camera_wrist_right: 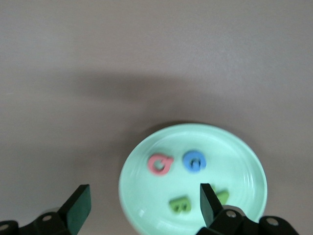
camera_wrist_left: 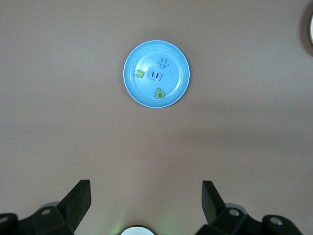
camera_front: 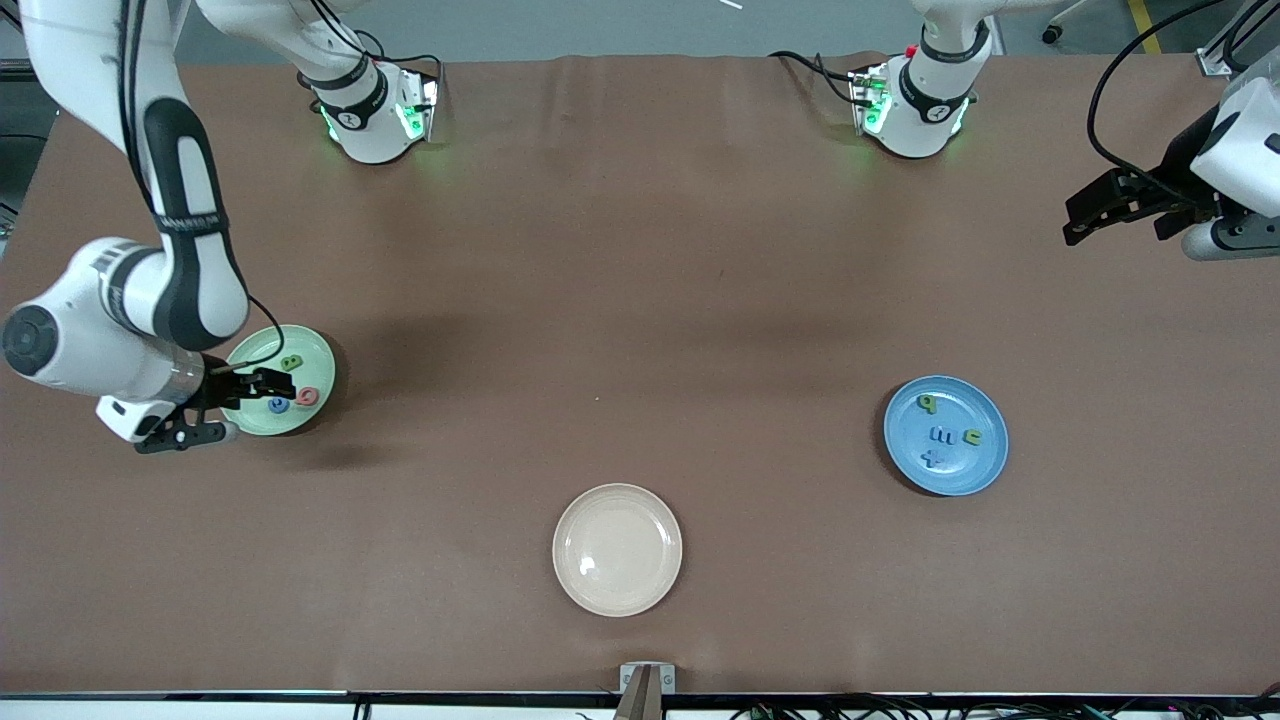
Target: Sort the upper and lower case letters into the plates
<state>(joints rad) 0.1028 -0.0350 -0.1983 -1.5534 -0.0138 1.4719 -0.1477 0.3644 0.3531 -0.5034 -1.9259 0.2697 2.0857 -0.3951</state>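
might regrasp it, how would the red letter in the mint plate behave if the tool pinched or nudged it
The red letter looks small, flat and thick-cut, so probably light and unlikely to roll or tip. Lying flat on the glossy mint plate, it would likely slide when nudged. Its low edge gives the open right tool little to pinch.

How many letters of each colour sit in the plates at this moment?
Green letters: 4, two in the mint plate, two in the blue plate
Blue letters: 3, one in the mint plate, two in the blue plate
Red letter: 1, in the mint plate
Total: 8
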